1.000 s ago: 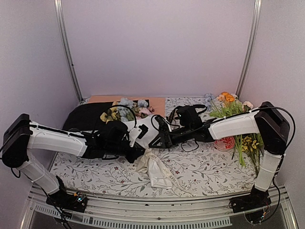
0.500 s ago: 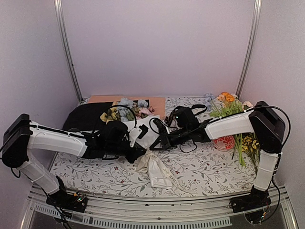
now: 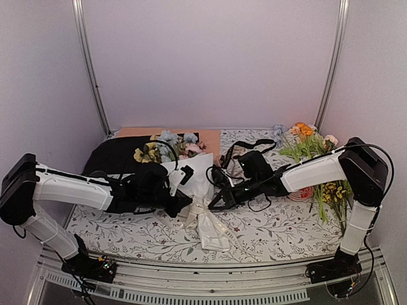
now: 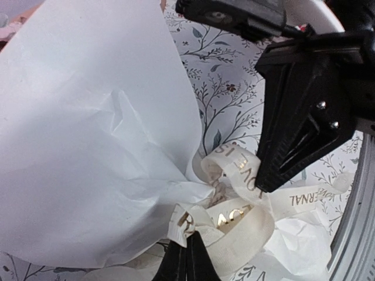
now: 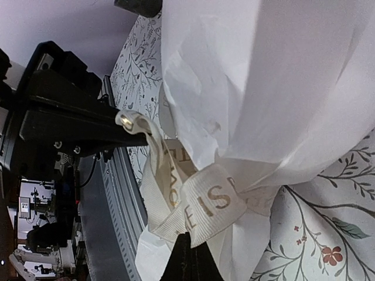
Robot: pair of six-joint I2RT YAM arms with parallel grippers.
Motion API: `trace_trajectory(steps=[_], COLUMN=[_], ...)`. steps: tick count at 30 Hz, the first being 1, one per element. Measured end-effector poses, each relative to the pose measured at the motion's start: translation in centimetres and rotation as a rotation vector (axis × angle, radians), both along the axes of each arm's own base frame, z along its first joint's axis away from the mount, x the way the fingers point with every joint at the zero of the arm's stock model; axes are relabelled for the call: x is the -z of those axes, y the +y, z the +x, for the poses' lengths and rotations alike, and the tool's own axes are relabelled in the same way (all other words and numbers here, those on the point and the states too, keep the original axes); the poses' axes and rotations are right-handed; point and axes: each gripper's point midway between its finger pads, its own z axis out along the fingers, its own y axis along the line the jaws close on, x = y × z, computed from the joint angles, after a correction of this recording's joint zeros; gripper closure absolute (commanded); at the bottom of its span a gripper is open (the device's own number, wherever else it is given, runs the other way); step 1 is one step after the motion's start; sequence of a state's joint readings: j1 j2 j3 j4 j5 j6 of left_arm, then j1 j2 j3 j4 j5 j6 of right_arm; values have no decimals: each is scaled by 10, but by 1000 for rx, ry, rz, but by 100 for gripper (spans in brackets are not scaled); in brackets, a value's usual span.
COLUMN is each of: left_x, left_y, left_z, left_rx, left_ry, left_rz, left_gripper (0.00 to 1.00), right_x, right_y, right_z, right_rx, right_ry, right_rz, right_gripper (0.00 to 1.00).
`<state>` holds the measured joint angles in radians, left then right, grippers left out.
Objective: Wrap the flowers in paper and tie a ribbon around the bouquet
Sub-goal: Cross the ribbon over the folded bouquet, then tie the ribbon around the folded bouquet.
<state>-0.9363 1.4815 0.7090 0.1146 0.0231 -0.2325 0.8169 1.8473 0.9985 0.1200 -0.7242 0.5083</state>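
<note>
The left jaws are pinched shut on the ribbon [image 4: 237, 218]. The right jaws, facing them, grip its loop tight. Between both lies the bouquet [image 3: 203, 168], its waist on the table [image 3: 273, 230].

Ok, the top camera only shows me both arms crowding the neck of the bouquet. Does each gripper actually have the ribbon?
Observer: The left wrist view shows the left gripper shut, with the ribbon pinched at its tips.
Operator: And the right one?
Observer: The right wrist view shows the right gripper shut on a flat stretch of ribbon, just below the gathered paper.
Operator: Is there a knot?
Observer: The ribbon lies in loose loops at the paper's neck. I can't make out a tightened knot in either wrist view.
</note>
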Motion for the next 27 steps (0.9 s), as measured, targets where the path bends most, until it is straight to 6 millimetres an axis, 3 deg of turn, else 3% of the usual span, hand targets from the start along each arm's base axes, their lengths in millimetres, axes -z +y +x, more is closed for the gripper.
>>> trace_trajectory(steps=[7, 12, 15, 19, 23, 27], left_x=[-8, -32, -38, -40, -37, -33], left_y=[0, -3, -6, -8, -14, -18], left_z=[1, 1, 0, 0, -3, -7], left_rx=[-4, 8, 24, 35, 54, 74], left_ry=[-17, -57, -70, -75, -65, -59], left_rz=[-15, -72, -90, -91, -89, -84], left_gripper=[100, 100, 100, 100, 100, 100], right_x=[25, 23, 20, 17, -5, -41], right_y=[-18, -24, -24, -27, -36, -42], right_z=[-14, -17, -19, -20, -11, 4], right_rx=[5, -4, -15, -18, 6, 30], right_ry=[57, 77, 84, 89, 33, -105], right_rz=[-52, -41, -28, -22, 3, 46], right_gripper=[100, 98, 92, 66, 49, 46])
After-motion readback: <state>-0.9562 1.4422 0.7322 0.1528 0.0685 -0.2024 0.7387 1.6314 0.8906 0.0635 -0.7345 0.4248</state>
